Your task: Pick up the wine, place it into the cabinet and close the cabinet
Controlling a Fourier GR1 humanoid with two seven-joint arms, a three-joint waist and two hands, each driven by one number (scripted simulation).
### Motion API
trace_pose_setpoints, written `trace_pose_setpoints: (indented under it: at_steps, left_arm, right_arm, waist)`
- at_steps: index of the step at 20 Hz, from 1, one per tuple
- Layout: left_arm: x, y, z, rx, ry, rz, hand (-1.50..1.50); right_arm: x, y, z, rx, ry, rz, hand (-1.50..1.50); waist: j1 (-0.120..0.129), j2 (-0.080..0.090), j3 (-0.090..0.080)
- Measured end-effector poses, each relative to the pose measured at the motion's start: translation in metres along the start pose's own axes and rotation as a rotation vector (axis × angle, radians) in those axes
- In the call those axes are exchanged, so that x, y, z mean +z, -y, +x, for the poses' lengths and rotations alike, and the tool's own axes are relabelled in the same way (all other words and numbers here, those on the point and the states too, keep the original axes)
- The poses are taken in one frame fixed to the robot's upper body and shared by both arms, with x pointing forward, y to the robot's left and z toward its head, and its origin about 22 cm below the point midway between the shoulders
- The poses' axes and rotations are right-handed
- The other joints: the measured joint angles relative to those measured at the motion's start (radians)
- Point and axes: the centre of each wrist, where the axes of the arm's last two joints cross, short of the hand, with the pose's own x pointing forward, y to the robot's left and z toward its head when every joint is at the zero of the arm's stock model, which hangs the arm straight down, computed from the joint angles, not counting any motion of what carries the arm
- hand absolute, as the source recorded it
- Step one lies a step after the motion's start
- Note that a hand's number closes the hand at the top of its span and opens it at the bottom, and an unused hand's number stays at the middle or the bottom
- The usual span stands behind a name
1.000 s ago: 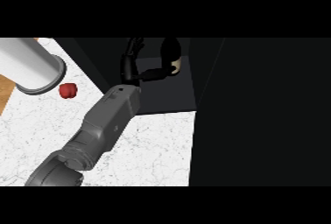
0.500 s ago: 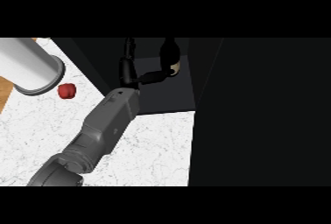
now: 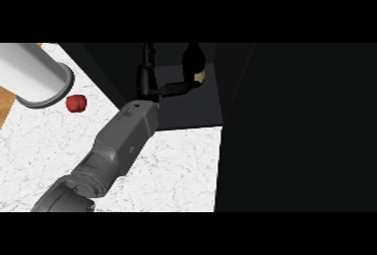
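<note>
Cabinet point(image 3: 294, 124): dark, filled the view's right.
Counter point(image 3: 169, 169): white marble, left of the cabinet.
Left hand point(image 3: 151, 84): inside the cabinet, fingers open, left of the wine.
Wine point(image 3: 195, 69): inside the cabinet, upright.
Red object point(image 3: 76, 103): on the counter, left of the cabinet.

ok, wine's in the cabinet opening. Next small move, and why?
Probably draw the open left hand back from the wine and out of the cabinet. The hand looks open beside the wine, well inside the dark opening, so it is a matter of withdrawing rather than reaching. Whether the wine already rests on anything is too dark to tell.
</note>
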Motion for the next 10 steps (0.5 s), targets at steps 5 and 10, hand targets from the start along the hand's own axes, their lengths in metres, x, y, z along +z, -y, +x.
trace_pose_setpoints:
  at_steps: [5,10]
  left_arm:
    - [0.0004,0.0003,-0.0003,0.016,0.008,-0.044,-1.5]
    - [0.0018,-0.0003,-0.0017,0.04,0.026,-0.086,-1.5]
  right_arm:
    - [-0.0008,-0.0026,-0.0006,-0.013,0.0,0.0,-1.5]
    - [-0.001,-0.0006,0.0004,-0.001,-0.006,0.0,-1.5]
  waist:
    - [0.002,0.0,-0.001]
    - [0.002,-0.001,-0.001]
